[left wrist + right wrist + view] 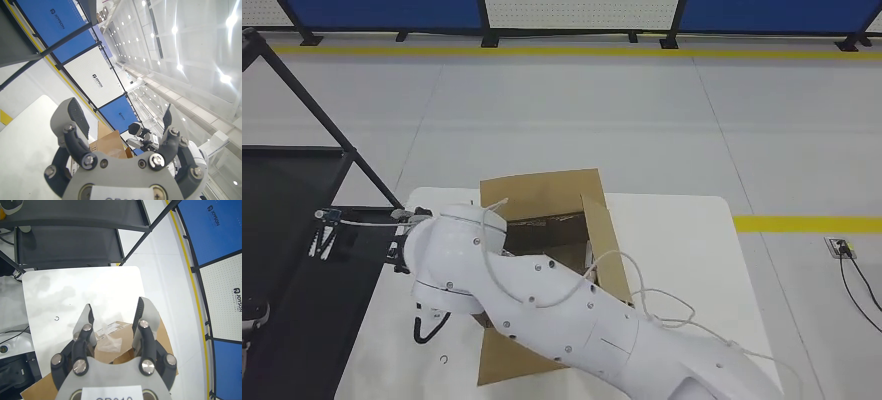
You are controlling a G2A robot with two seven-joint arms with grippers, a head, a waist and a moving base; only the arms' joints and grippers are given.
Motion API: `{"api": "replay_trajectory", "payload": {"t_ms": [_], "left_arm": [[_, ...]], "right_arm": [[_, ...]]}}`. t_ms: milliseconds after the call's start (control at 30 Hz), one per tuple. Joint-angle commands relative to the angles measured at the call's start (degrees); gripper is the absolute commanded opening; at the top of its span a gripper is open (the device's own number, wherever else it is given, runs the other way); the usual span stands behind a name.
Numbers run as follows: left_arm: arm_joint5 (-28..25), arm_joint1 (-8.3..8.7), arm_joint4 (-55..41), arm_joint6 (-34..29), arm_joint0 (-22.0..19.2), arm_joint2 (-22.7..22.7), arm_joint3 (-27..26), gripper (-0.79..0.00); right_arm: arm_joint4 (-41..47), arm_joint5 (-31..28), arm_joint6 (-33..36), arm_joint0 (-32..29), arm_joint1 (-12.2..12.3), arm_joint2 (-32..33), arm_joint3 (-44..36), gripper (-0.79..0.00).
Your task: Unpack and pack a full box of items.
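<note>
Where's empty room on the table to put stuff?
The white table is bare between the cardboard box and the black rack, and also between the box's flap and the edge near the yellow floor line. It's crowded over the box, under an arm.

Matt brown cardboard box (542, 190), smooth glossy white table (682, 240), thin clear tape

Factory hall, blue partitions (382, 12), yellow floor line (542, 50)
</note>
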Motion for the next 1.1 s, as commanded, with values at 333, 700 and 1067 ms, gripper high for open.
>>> {"api": "replay_trajectory", "payload": {"t_ms": [333, 700, 1067], "left_arm": [[-0.4, -0.25, 1.2, -1.2, 1.1, 1.2, -1.2, 0.0], [-2.9, -0.42, 6.1, -3.8, 1.9, 5.8, -4.7, 0.0], [-3.3, -0.54, 8.3, -4.3, 2.1, 9.3, -6.6, 0.0]], "right_arm": [[-10.1, 3.3, 3.2, -9.3, 3.9, 9.9, -15.4, -0.419], [-6.3, -6.4, 11.0, -40.1, 10.9, 35.5, -53.6, 0.0], [-3.0, -4.7, 10.1, -44.3, 11.3, 39.6, -56.8, 0.0]]}}
